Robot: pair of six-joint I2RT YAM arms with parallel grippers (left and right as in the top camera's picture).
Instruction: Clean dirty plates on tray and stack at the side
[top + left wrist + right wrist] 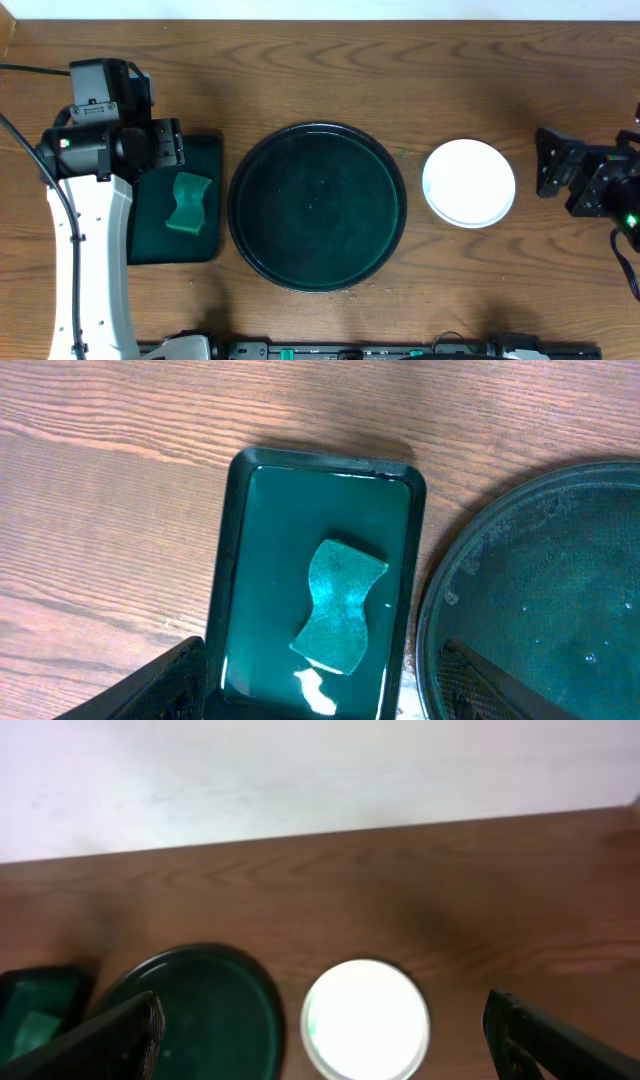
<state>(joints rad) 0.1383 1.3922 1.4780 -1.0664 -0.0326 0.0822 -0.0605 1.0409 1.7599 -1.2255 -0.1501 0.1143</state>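
The large round black tray (317,206) lies in the middle of the table with nothing on it; it also shows in the left wrist view (540,590) and the right wrist view (200,1015). White plates (468,182) sit as one stack on the table to the tray's right, seen too in the right wrist view (366,1018); how many are stacked cannot be told. My left gripper (320,700) is open and empty above the green tray. My right gripper (330,1055) is open and empty, right of the plates.
A small rectangular dark green tray (211,150) lies left of the black tray and holds a teal sponge (188,202), also seen in the left wrist view (342,604). A pale wall runs behind the table's far edge (300,830).
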